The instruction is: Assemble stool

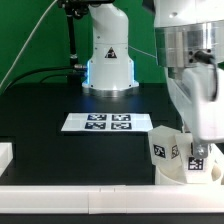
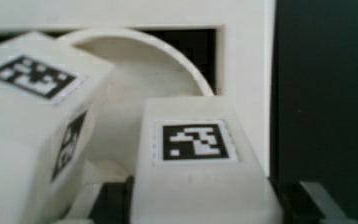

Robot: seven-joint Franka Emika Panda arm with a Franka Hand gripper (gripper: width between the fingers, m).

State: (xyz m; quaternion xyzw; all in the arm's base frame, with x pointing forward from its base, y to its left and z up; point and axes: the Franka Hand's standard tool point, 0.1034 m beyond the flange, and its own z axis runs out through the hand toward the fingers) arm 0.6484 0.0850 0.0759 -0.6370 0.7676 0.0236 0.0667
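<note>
We see the black surface [image 1: 50,110] filling most of the exterior view, with the arm's white base at its far edge. The marker board [image 1: 107,122] lies flat near the middle of it. At the exterior view's right, the end effector [image 1: 196,140] hangs low over the stool [image 1: 183,160], which sits at the near right corner against a white border block [image 1: 100,193] running along the front edge.

The stool's round seat [image 2: 158,60] curves behind 2 tagged legs [image 2: 197,140] that stand on it, one upright and the other [image 2: 43,85] tilted toward it. From the wrist view the legs lie directly beneath the end effector and fill the left and lower middle of the frame.

The fingers stand partly apart, though the wrist view shows only dark slivers of them at the edge.
</note>
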